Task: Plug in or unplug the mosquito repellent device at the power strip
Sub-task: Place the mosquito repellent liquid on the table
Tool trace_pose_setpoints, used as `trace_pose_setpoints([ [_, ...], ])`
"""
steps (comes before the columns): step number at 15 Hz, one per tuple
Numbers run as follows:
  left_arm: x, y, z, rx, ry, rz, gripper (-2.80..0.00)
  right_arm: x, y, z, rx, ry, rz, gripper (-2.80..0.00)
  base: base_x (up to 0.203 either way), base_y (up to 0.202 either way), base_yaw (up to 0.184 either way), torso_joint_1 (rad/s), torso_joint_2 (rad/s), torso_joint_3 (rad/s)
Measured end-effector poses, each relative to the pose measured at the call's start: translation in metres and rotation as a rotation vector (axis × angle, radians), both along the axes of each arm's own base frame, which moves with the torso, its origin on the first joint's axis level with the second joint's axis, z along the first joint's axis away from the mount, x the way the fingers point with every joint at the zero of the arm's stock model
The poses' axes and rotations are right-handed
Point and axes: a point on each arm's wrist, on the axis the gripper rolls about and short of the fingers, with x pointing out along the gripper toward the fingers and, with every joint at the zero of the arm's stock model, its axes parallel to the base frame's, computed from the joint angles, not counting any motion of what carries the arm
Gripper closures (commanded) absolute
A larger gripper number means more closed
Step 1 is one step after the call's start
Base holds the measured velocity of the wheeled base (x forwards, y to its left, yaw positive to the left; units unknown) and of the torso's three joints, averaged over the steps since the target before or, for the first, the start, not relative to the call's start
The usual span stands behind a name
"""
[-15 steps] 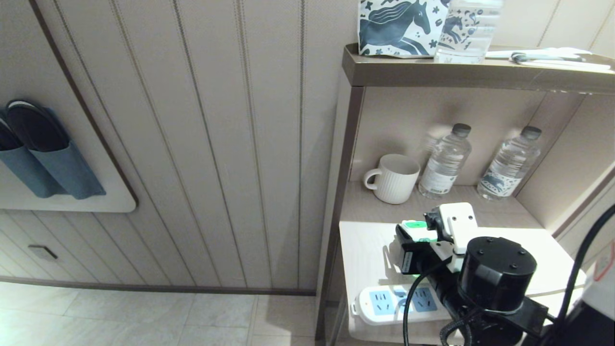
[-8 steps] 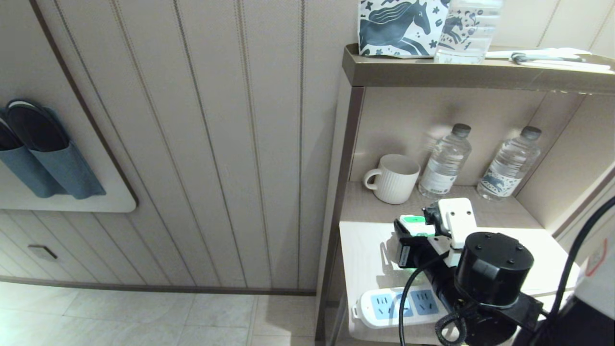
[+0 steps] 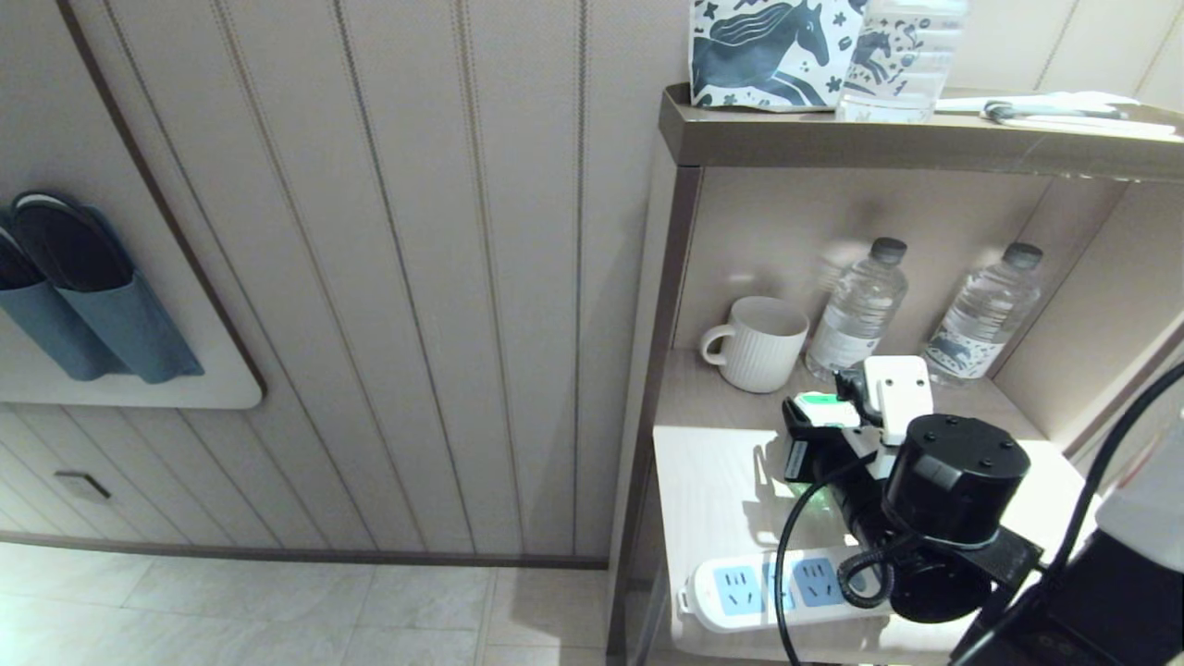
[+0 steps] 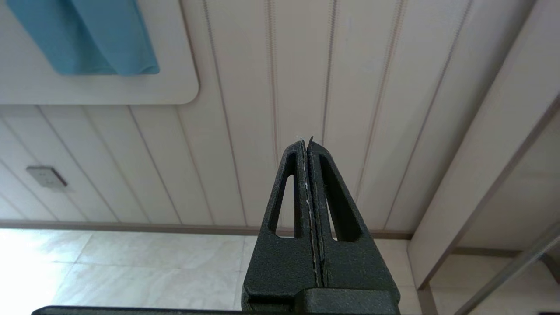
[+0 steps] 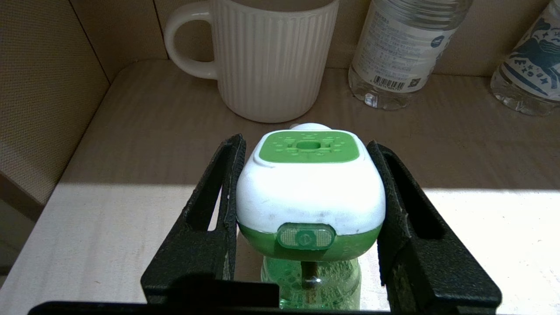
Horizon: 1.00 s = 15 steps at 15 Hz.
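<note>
My right gripper (image 5: 306, 183) is shut on the mosquito repellent device (image 5: 310, 192), its black fingers pressed against both sides of the white and green head. The translucent green bottle hangs below the head. In the head view the mosquito repellent device (image 3: 819, 412) sits in the right gripper (image 3: 823, 425) above the middle of the shelf, apart from the power strip (image 3: 731, 592). The power strip lies flat at the shelf's front edge, two light-blue socket faces showing and its right end hidden behind my arm. My left gripper (image 4: 306, 142) is shut and empty, facing the panelled wall away from the shelf.
A ribbed white mug (image 3: 758, 342) and two clear water bottles (image 3: 856, 310) (image 3: 982, 314) stand at the back of the shelf. The shelf's side wall (image 3: 661, 305) rises on the left. A patterned bag (image 3: 772, 51) sits on the top board. Slippers (image 3: 69, 287) hang on the wall.
My right gripper has carried the device up and back toward the mug and bottles, farther from the power strip. More of the strip now shows.
</note>
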Motion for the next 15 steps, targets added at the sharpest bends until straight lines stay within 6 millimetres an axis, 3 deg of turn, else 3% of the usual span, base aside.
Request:
trace_pose_setpoints([
  [3,0.0,0.0,0.0,0.0,0.0,0.0,0.0,0.006,-0.011,0.001,-0.01,-0.002,-0.044,0.0,0.0,0.0,0.0,0.0,0.0,0.0],
  [10,0.0,0.0,0.0,0.0,0.0,0.0,0.0,0.022,-0.065,0.003,0.011,-0.011,-0.246,0.0,0.0,0.0,0.0,0.0,0.0,0.0],
  [15,0.0,0.0,0.0,0.0,0.0,0.0,0.0,0.029,-0.085,-0.001,0.024,-0.009,-0.32,0.0,0.0,0.0,0.0,0.0,0.0,0.0],
])
